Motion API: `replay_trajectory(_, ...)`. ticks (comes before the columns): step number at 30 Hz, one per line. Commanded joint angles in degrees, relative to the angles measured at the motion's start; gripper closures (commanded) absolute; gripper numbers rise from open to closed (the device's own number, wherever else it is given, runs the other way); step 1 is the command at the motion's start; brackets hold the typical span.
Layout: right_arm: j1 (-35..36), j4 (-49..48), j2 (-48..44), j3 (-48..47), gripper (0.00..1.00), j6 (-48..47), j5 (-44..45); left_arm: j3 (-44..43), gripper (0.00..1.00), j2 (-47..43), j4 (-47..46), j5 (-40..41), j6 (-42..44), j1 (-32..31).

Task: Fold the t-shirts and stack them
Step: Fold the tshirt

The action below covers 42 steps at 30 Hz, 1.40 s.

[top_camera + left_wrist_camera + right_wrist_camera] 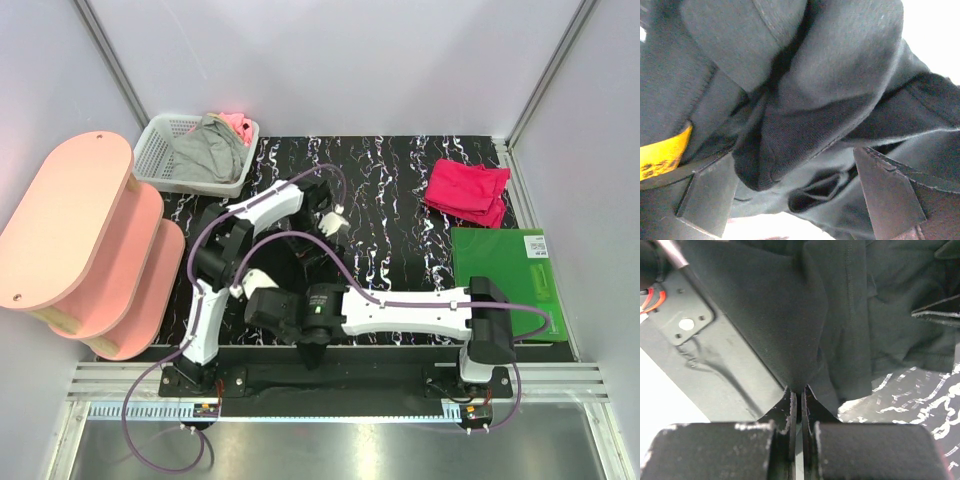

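- The left gripper [797,192] is spread wide, with the black shirt [830,75] bunched between its fingers.
- The right gripper [799,390] is pinched tight on the black shirt.
- The pink shirt [466,190] lies far right, beside the board [510,285].

Top view, 12 o'clock at the far wall. Black tabletop veined with white marbling [390,200], also seen in the right wrist view [910,395]. At 9 o'clock, a pink three-tier stand of oval wooden boards [75,215], its tiers stepped towards 6 o'clock. At 11 o'clock, a white plastic lattice basket [152,150] holding crumpled grey cloth [205,155] with a scrap of pink cloth [237,123] at its far edge. At 4 o'clock, a flat green rectangular board [495,255] lying on the tabletop. At 6 o'clock, a ribbed aluminium rail [110,378] along the near edge. Plain white walls [340,60] on three sides
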<state>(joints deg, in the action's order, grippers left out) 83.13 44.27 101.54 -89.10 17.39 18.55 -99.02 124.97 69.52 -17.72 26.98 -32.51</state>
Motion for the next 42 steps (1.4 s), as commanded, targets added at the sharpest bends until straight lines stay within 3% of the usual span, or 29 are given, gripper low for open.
replay_trajectory(1, -3.1, -2.9, -4.3, 0.4, 1.0, -1.3, 0.8, -6.9, 0.01, 2.0, -3.0, 0.8, -3.1, 0.4)
replay_trajectory(8, -3.9, -3.1, -0.3, -3.5, 1.0, -2.0, -4.9, -3.2, 0.01, -3.7, -4.6, -1.0, -4.3, 0.5)
replay_trajectory(15, 0.9, -1.5, 0.2, -3.8, 1.0, 0.9, -11.8, 10.7, 0.01, -21.0, -0.2, -1.6, 0.7, 0.5)
replay_trajectory(21, 5.5, 0.8, 2.4, -2.3, 1.0, 2.6, -20.8, 18.4, 0.01, -28.5, 0.8, -2.0, 1.4, 0.4)
replay_trajectory(27, 6.4, -0.9, 3.1, 1.8, 1.0, 3.9, -23.6, 19.7, 0.01, -26.9, 0.8, -5.8, 0.4, -1.8)
replay_trajectory(35, 6.4, -0.6, 3.4, 1.2, 1.0, 3.4, -23.0, 22.7, 0.01, -21.6, -0.4, -7.8, -0.8, -11.5)
replay_trajectory(42, 6.3, 0.0, 3.3, 0.9, 1.0, 2.6, -18.8, 24.1, 0.01, -16.1, -5.3, -6.1, -4.4, -11.4)
